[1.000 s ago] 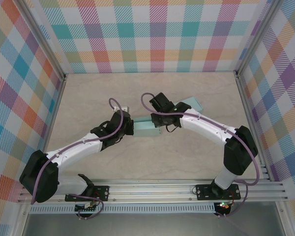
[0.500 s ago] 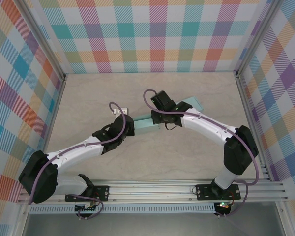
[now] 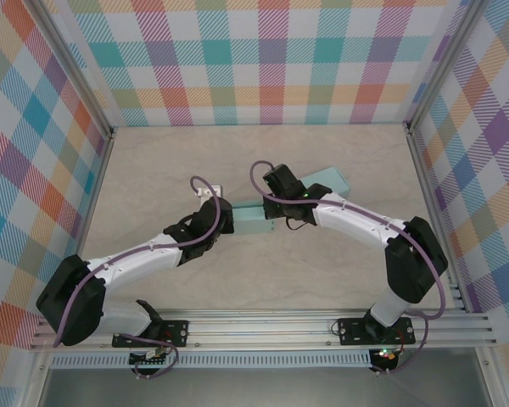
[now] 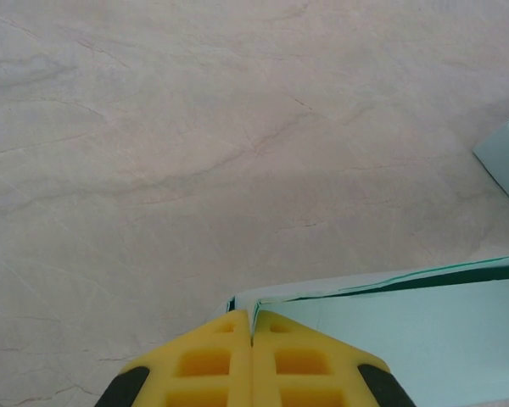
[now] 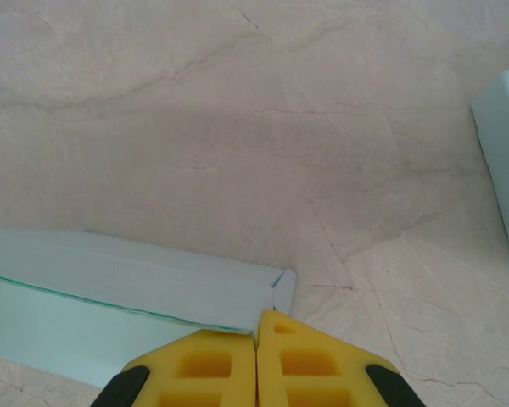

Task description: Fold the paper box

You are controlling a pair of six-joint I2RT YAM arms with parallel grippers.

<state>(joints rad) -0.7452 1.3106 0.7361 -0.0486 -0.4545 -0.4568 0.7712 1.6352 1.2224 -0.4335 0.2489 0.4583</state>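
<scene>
1. The pale mint flat paper box (image 3: 253,220) is held up over mid-surface (image 3: 153,161), between the arms.
2. The left claw (image 4: 253,332) is clenched on its left corner edge, and the right claw (image 5: 256,332) on its right corner flap.
3. Best, I judge: hold up both ends evenly, never tugging apart, so the thin paper doesn't tear.

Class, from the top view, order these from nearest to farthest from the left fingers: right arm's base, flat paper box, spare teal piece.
1. Flat paper box: pinched in the left fingers, over mid-table.
2. Spare teal piece: farther back, to the right.
3. Right arm's base: near edge, right.
</scene>
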